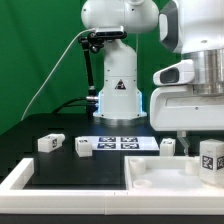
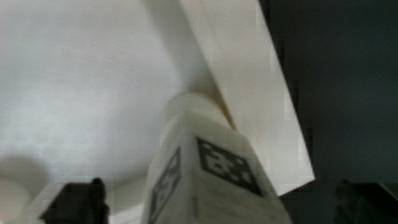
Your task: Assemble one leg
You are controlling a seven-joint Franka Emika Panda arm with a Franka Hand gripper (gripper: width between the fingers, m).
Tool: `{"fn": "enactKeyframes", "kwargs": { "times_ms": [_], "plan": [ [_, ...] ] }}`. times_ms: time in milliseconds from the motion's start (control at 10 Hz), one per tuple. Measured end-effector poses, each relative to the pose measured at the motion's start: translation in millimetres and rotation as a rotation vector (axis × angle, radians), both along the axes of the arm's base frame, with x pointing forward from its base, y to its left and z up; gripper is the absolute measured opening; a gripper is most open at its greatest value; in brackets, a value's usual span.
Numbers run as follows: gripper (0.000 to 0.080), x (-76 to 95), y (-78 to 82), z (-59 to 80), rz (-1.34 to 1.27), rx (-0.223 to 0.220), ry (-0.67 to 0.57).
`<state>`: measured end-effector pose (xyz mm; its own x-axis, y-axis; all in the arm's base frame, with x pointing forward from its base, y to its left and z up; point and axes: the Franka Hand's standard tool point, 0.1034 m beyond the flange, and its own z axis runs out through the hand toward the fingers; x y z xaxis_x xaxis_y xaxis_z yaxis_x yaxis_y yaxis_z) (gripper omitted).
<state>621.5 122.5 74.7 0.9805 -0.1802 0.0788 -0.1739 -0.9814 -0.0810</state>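
Observation:
My gripper (image 1: 207, 148) is at the exterior view's right, open around a white leg (image 1: 210, 161) with a black-and-white tag. The leg stands upright on the right part of the large white square panel (image 1: 160, 178). In the wrist view the leg (image 2: 210, 160) is between my two dark fingertips (image 2: 75, 202) with a gap on each side, and its far end points down at the panel (image 2: 98, 80) close to the panel's raised rim. Three more legs lie on the black table: two on the left (image 1: 50, 143) (image 1: 83, 148) and one behind the panel (image 1: 168, 146).
The marker board (image 1: 120, 142) lies flat in front of the robot base (image 1: 118, 95). A white raised border (image 1: 15, 182) runs along the table's near left edge. A green backdrop stands behind.

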Motion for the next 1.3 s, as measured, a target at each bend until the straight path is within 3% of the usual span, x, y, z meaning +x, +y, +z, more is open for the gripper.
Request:
{"fn": "enactKeyframes", "kwargs": {
  "times_ms": [300,800,1000,1100,1300],
  "plan": [
    [0.0649,-0.3,2.9,-0.9,0.316,-0.063,-0.050],
    [0.0649,2.2,-11.0,-4.1,0.654,-0.106,-0.092],
    [0.0385,2.1,-11.1,-4.3,0.651,-0.105,-0.092],
    [0.0290,1.8,-10.9,-4.7,0.652,-0.105,-0.091],
    [0.0290,1.6,-10.9,-5.1,0.625,-0.101,-0.089]
  ]
}}
